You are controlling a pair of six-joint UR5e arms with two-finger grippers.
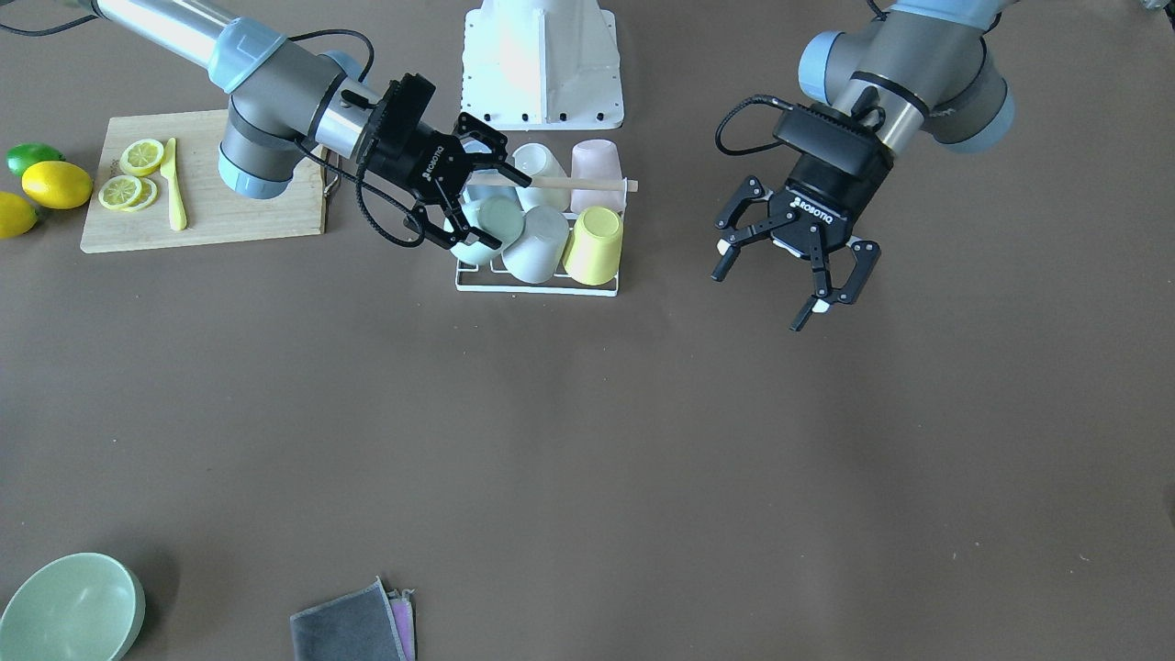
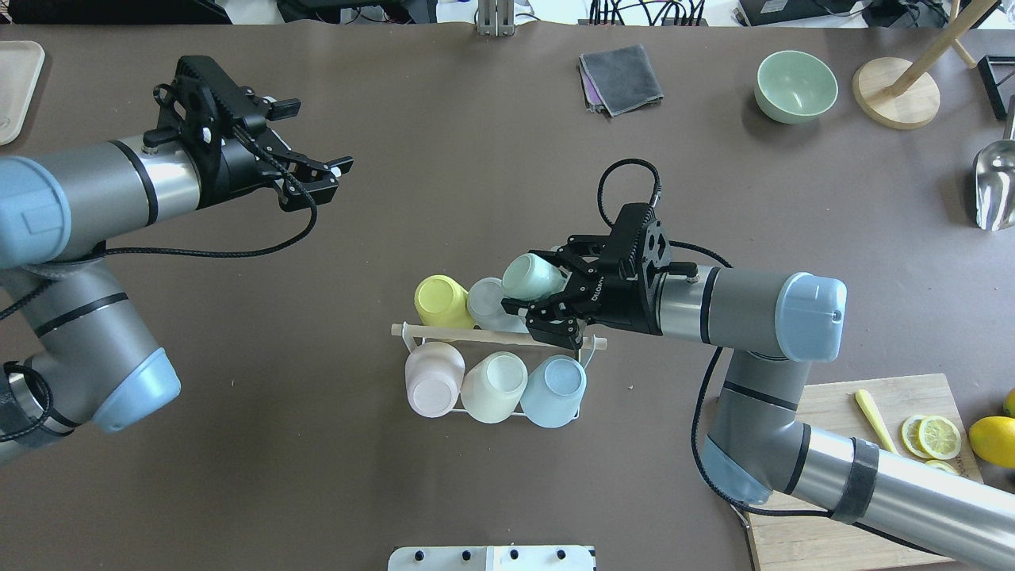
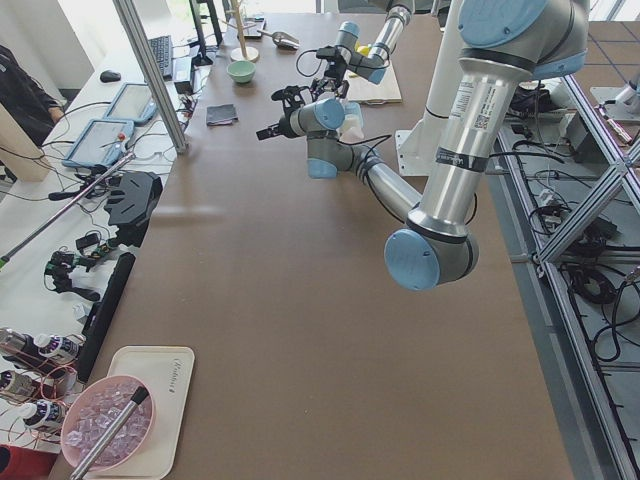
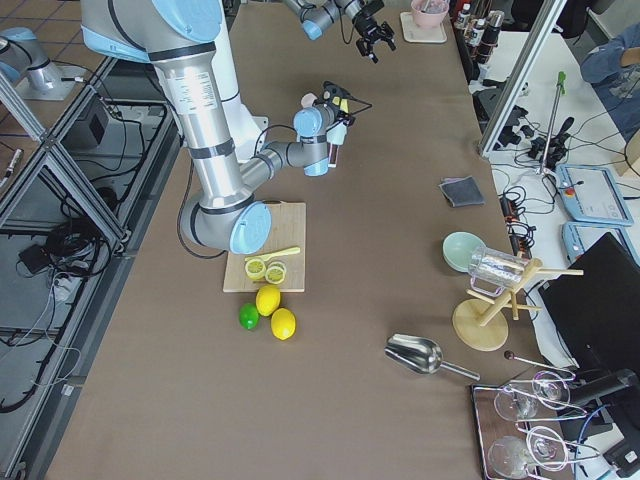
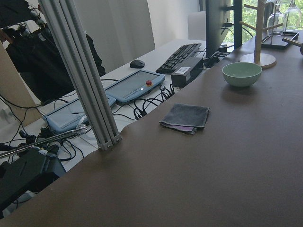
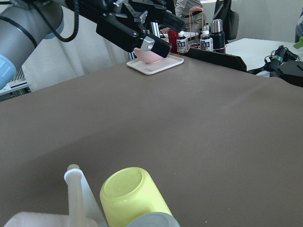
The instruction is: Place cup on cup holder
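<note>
The cup holder (image 2: 408, 337), a white wire rack (image 1: 537, 286) with a light wooden rod (image 2: 476, 335) across its top, stands mid-table. Several cups sit on it upside down: pink, cream and blue on the robot's side, yellow (image 1: 595, 243) and grey-white on the far side. My right gripper (image 2: 547, 305) is at the rack's end, opening around a pale green cup (image 2: 533, 275), which is tilted next to the grey-white cup (image 1: 537, 243). My left gripper (image 2: 317, 170) (image 1: 794, 275) is open and empty, raised above the table well away from the rack.
A wooden cutting board (image 1: 229, 211) with lemon slices and a yellow knife lies beside the right arm, with lemons and a lime (image 1: 55, 184) next to it. A green bowl (image 2: 795, 86), a folded grey cloth (image 2: 621, 77), a wooden stand (image 2: 896, 99) and a metal scoop (image 2: 995, 190) are at the far side.
</note>
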